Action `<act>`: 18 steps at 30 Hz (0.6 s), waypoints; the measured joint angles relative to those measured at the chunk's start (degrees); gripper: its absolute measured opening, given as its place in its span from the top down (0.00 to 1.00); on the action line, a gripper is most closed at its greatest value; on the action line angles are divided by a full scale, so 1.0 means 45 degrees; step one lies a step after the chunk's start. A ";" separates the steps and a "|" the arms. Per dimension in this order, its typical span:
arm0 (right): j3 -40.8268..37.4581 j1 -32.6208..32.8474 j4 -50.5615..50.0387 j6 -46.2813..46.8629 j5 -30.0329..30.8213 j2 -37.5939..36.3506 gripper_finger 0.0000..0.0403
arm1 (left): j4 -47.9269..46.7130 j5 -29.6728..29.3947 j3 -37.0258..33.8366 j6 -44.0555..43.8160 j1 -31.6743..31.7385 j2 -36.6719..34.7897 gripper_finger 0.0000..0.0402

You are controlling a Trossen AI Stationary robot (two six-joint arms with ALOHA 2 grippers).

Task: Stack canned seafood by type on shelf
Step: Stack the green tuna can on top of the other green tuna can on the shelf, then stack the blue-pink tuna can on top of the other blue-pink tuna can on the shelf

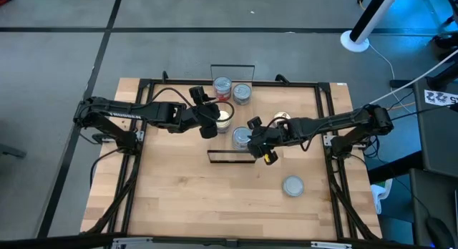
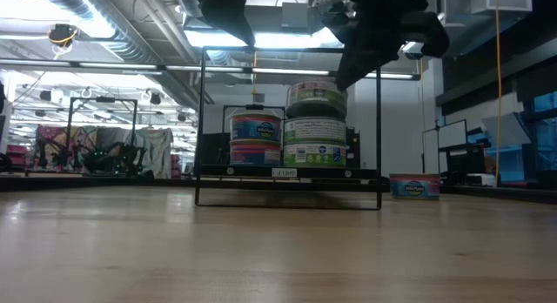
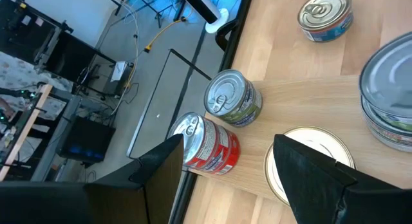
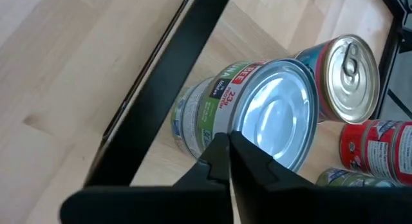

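The left gripper [image 1: 212, 114] hung over the shelf [image 1: 232, 99], its fingers [image 3: 309, 169] spread with nothing between them. Just beneath it sat a gold-topped tin [image 3: 312, 163] on the shelf board. Toward the shelf's far end stood a red tin [image 1: 222, 86] and, beside it, a green tin [image 1: 242, 93], both upright near the far wire frame [image 1: 232, 65]. In the left wrist view the red tin [image 3: 209, 145] and green tin [image 3: 234, 98] stood close together at the board's edge.

Near the shelf's near end stood a stack [image 1: 242, 138] of green-labelled tins with a silver top; the low view showed it as the taller pile [image 2: 315, 129], with a shorter blue-and-pink pile [image 2: 255, 139] to its left. The right gripper [image 1: 259, 140] was at the stack's side, just beside the near wire frame [image 1: 230, 159]. Its fingers [image 4: 241, 161] appeared pressed together over the rim of the stack's top tin [image 4: 270, 114], gripping nothing that could be seen.

Farther right, on the bare table [image 1: 186, 199], a lone silver-topped tin [image 1: 293, 185] lay well apart from the shelf; the low view showed another, blue-labelled tin [image 2: 413, 186] to the right of the shelf.
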 joint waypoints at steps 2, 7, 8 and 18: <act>0.0000 -0.0004 0.0006 -0.0008 0.0000 0.0000 0.96 | 0.0000 0.0000 -0.0002 -0.0005 -0.0002 0.0000 0.41; 0.0000 -0.0003 -0.0011 -0.0008 0.0331 -0.0005 0.90 | 0.0000 0.0000 0.0003 0.0000 -0.0003 0.0000 0.41; 0.0000 -0.0003 -0.0008 -0.0012 0.0340 -0.0005 0.88 | 0.0000 0.0000 -0.0002 -0.0005 0.0002 0.0000 0.41; 0.0000 0.0002 -0.0024 0.0007 0.2657 -0.0048 0.77 | 0.0000 0.0000 -0.0002 -0.0044 -0.0003 0.0000 0.41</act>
